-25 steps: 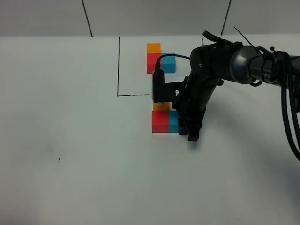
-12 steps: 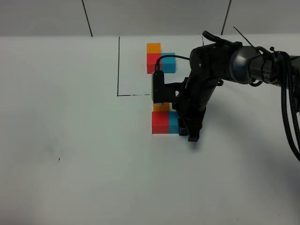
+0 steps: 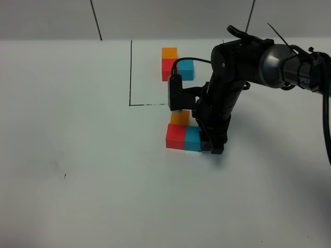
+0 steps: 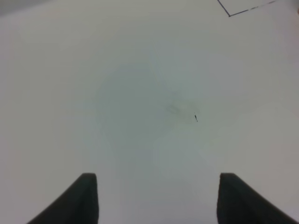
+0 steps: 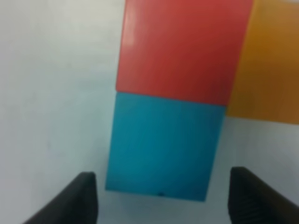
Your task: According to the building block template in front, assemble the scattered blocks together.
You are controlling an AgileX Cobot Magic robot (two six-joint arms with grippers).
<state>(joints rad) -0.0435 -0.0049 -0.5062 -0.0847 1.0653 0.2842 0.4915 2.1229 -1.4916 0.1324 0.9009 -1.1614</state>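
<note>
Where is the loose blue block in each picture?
Exterior high: the blue block is right of the red block, beside the right hand.
Left wrist: not in it.
Right wrist: blue block in the middle.
Shared landmark: the touching red block.

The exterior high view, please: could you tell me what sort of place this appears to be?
Probably a robot lab test bench: a plain white tabletop with thin black drawn lines, small matte orange, red and teal-blue cubes, and a black robot arm.
</note>
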